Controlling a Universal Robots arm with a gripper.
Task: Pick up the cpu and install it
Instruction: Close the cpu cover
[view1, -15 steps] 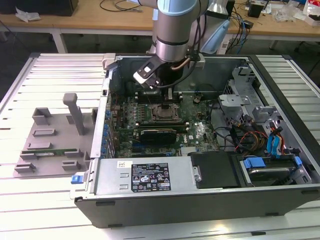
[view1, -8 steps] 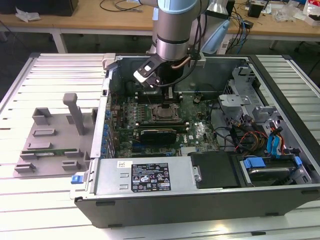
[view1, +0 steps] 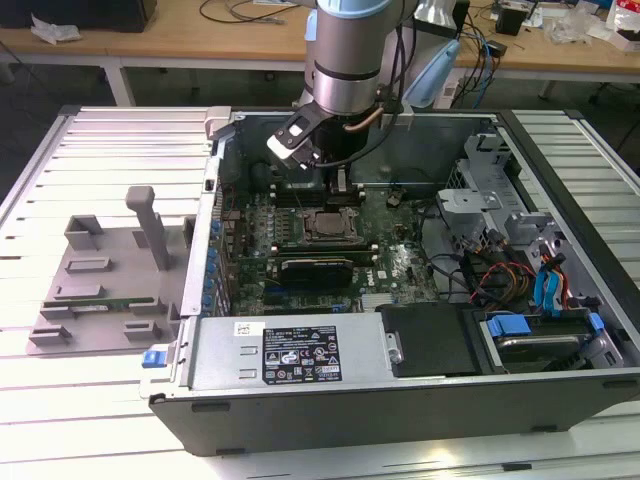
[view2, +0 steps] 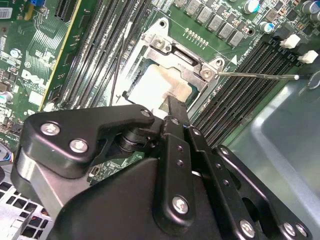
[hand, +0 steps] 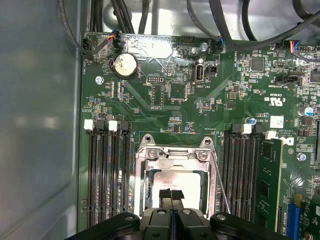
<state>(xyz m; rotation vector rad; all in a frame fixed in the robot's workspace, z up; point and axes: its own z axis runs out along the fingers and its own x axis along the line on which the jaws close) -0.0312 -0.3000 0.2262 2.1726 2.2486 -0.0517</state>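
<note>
The gripper (hand: 171, 196), fingers pinched together on nothing, hangs over the cpu (hand: 187, 181) seated in its socket (hand: 172, 154). Empty memory slots (hand: 107, 175) stand on either side.

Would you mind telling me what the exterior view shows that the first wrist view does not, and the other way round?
The exterior view adds the open computer case, the robot arm reaching into it, blue cables by the drive bays, and a grey fixture on the exterior view's left. The first wrist view adds the coin-cell battery, a green memory stick seated in its slot, and a close look at the hand, fingers together over the cpu. Both share the green motherboard and the metal-framed cpu socket.
</note>
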